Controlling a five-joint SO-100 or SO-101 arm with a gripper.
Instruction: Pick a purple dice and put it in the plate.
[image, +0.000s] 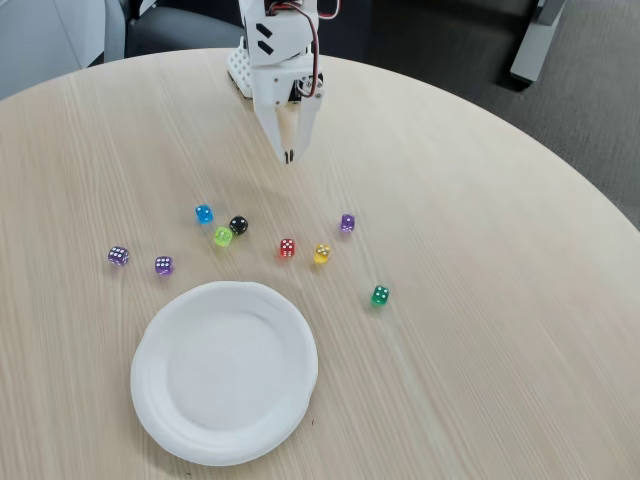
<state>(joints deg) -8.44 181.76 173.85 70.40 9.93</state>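
Arm pointing down, tool (289, 157) pressed together (empty), well behind purple dice (347, 223).

1. A round, pale wood-grain table (480, 300) spreads across most of the fixed view.
2. Beyond the table's far edge lies dark grey floor (440, 40).
3. A grey furniture leg (530, 45) stands on that floor, past the table's far right edge.

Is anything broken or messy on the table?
Nothing looks broken or spilled. The plate is white and bare, with a slightly wavy rim. The dice lie loosely scattered above it, including purple dice, most apart from each other. The gripper hangs over the table, holding nothing.
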